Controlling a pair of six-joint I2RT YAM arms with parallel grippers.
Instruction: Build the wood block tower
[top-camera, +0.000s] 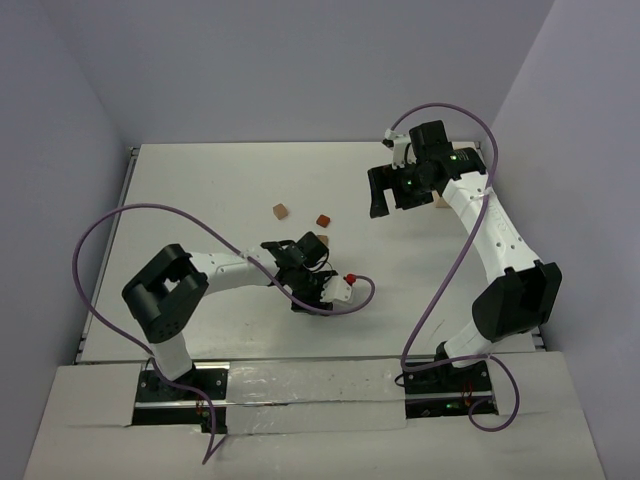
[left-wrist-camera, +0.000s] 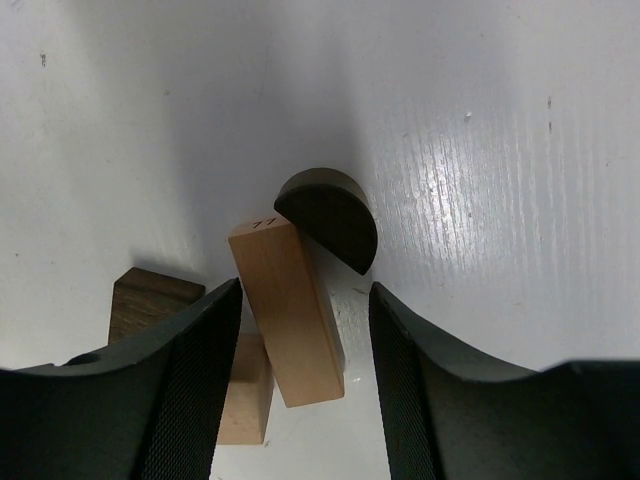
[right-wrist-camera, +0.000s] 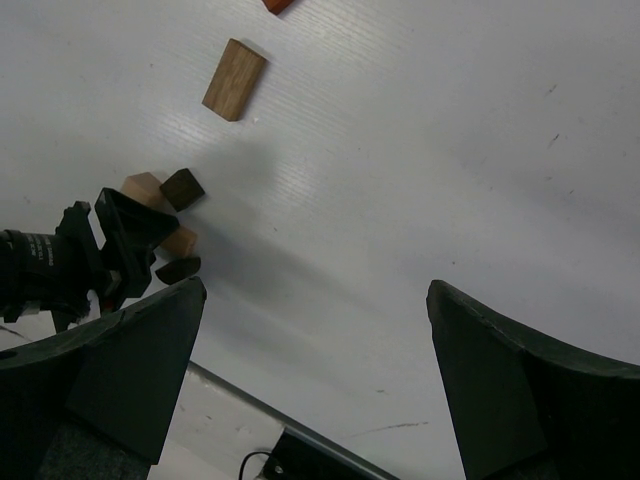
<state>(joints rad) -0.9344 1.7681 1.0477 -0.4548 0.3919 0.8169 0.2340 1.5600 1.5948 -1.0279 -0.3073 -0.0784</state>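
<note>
Several blocks (right-wrist-camera: 183, 188) lie mid-bench toward the near edge, tower unbuilt: the left gripper (left-wrist-camera: 305, 300), jaws spread, straddles a leaning tan block (left-wrist-camera: 290, 320) beside a dark half-round (left-wrist-camera: 330, 215) and likely must close next, while the right gripper (right-wrist-camera: 315, 290) hovers spread toward the far right corner.

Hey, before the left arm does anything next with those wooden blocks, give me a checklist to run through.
1. The left tool is open: ok, jaws apart.
2. The light tan block sits between its fingers: ok.
3. That block stands square: not ok, it is tilted, with its top corner at the dark half-round piece.
4. Fingers touch the block: cannot tell.
5. The right tool is out of the way: ok, open, empty, apart from the cluster.
6. Tower is stacked: not ok, the dark brown block lies loose beside the rest.
</note>
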